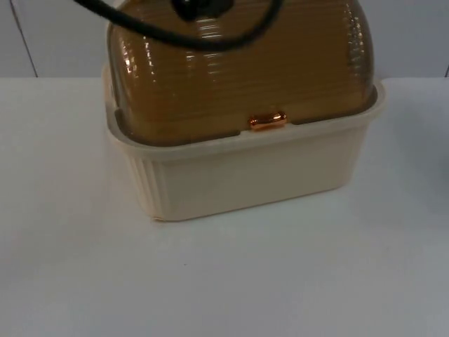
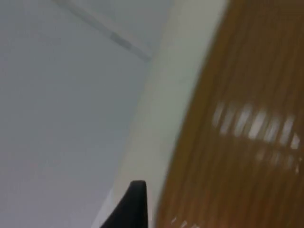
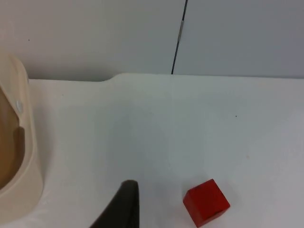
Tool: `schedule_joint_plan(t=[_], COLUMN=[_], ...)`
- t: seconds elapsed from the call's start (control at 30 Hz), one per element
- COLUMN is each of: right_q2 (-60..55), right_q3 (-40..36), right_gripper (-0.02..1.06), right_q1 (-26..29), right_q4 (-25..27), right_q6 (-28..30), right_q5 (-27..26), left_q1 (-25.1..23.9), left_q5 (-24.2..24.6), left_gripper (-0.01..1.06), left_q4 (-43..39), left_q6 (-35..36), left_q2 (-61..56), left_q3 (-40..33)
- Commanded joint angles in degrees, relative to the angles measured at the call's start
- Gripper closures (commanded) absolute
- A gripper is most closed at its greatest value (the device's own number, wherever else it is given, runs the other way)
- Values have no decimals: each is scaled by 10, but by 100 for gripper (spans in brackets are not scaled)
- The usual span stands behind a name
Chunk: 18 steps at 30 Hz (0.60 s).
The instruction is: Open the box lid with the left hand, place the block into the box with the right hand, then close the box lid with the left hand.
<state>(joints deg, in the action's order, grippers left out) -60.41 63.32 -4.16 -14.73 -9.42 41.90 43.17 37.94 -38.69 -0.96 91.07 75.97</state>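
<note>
A cream box [image 1: 245, 182] with ribbed walls stands at the back middle of the table. Its amber ribbed dome lid [image 1: 238, 77] is down, with a copper latch [image 1: 267, 121] at the front rim. My left gripper [image 2: 134, 206] hangs close over the box's cream rim [image 2: 156, 128], beside the amber lid [image 2: 237, 142]. A red block [image 3: 206, 202] lies on the white table. My right gripper [image 3: 124, 205] hovers just left of the block, apart from it, with the box's side [image 3: 26, 156] farther left.
The grey partition wall [image 1: 414, 35] rises right behind the box. Open white table [image 1: 224, 281] stretches in front of the box and on both sides of it. A dark seam [image 3: 178, 38] runs down the wall beyond the block.
</note>
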Motion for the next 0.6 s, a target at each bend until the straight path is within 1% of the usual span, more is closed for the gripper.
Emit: schedule_joint_plan(t=[0.0, 0.13, 0.17, 0.27, 0.3, 0.33, 0.4, 0.43, 0.47, 0.5, 0.53, 0.57], right_q2=[0, 0, 0, 0, 0, 0, 0, 0, 0, 0, 0, 0], right_q3=[5, 5, 5, 5, 5, 5, 5, 5, 5, 5, 5, 5], right_gripper=[0, 0, 0, 0, 0, 0, 0, 0, 0, 0, 0, 0], right_q1=[0, 0, 0, 0, 0, 0, 0, 0, 0, 0, 0, 0], right_q4=[-2, -2, -2, -11, -15, -15, -16, -16, -16, -16, -16, -16], right_q6=[0, 0, 0, 0, 0, 0, 0, 0, 0, 0, 0, 0], right_q5=[-1, 0, 0, 0, 0, 0, 0, 0, 0, 0, 0, -1], left_q1=[29, 91, 91, 124, 132, 132, 146, 150, 151, 151, 151, 151], left_q5=[6, 38, 38, 31, 19, 19, -15, -23, -24, -26, -26, -26], left_gripper=[1, 1, 1, 1, 1, 1, 1, 1, 1, 1, 1, 1], left_q4=[-52, -172, -172, -271, -307, -307, -401, -453, -508, -553, -553, -610], left_q6=[25, 114, 114, 187, 217, 217, 285, 323, 361, 414, 414, 466], left_q2=[16, 79, 79, 110, 115, 115, 118, 118, 118, 118, 118, 118], left_q3=[3, -1, -1, -38, -53, -53, -109, -128, -149, -169, -169, -186])
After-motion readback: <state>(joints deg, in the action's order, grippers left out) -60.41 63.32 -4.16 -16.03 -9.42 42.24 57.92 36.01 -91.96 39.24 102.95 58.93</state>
